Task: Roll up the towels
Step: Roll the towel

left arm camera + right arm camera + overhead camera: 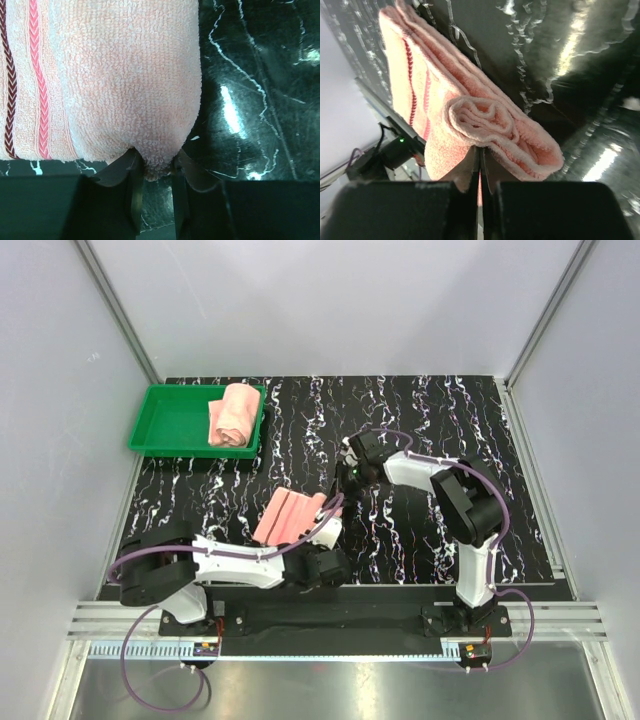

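One salmon-pink towel (289, 515) with red stripes lies partly rolled on the black marbled table, held at both ends. My left gripper (322, 533) is shut on its near end; in the left wrist view the jaws (155, 169) pinch a tuft of the roll (125, 75). My right gripper (337, 498) is at the roll's far right end. In the right wrist view its jaws (480, 152) stand almost together on a thin layer under the spiral end (485, 125). A second towel (232, 416) lies rolled in the green tray (165, 425).
The green tray stands at the back left of the table. Grey walls enclose the table (450, 420) on three sides. The arm bases and a metal rail (330, 625) run along the near edge.
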You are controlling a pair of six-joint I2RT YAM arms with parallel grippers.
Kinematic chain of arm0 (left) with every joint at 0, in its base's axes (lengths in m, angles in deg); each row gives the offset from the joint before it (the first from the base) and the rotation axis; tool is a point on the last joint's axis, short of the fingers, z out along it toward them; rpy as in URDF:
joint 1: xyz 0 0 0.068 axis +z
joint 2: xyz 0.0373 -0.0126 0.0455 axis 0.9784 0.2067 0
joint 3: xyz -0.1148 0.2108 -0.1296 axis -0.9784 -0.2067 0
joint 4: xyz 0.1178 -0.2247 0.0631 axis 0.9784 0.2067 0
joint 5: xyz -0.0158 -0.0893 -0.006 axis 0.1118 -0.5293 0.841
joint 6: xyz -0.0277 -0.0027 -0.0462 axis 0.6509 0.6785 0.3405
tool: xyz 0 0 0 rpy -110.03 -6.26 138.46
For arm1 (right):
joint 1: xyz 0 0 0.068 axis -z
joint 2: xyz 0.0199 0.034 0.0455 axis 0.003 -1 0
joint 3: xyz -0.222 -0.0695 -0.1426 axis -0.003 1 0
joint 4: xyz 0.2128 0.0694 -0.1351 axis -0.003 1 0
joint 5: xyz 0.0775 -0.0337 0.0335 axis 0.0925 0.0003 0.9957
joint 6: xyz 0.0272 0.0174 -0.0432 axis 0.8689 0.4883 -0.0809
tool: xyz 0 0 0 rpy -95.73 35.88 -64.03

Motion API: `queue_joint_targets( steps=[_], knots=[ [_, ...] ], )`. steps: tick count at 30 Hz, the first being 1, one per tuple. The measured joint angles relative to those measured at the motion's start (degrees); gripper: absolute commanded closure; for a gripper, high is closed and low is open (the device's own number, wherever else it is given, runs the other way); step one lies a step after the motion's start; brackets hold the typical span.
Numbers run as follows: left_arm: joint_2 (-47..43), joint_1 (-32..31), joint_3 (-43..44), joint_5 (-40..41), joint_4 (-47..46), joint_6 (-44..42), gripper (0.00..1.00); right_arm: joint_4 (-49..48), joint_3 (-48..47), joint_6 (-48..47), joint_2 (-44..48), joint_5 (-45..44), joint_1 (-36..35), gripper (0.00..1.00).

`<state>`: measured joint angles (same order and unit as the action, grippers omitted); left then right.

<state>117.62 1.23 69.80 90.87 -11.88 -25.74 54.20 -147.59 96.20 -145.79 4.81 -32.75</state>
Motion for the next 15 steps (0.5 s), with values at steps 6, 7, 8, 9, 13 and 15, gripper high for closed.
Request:
queue_joint_targets(
  steps=[6,7,8,9,13,15],
  knots=[
    [0.0,0.7,3.1,-5.9,0.1,0.0,0.91,13.7,-4.0,-6.3,2.4,-5.3,3.7,0.91],
    [0.0,0.8,3.6,-7.2,-0.1,0.0,0.91,15.4,-4.2,-6.9,3.3,-6.4,4.6,0.91],
    [0.0,1.0,4.1,-8.7,-0.5,0.0,0.92,17.4,-4.3,-7.5,4.5,-7.9,6.0,0.9],
    [0.0,1.2,4.6,-10.1,-0.8,0.1,0.92,19.1,-4.3,-7.8,6.1,-9.4,7.8,0.9],
    [0.0,2.2,5.8,-15.4,-2.4,0.3,0.93,23.2,-4.1,-7.9,12.7,-12.7,14.3,0.88],
    [0.0,3.1,6.0,-18.0,-3.6,0.7,0.93,24.4,-4.1,-7.9,16.3,-14.3,16.8,0.87]
  ],
)
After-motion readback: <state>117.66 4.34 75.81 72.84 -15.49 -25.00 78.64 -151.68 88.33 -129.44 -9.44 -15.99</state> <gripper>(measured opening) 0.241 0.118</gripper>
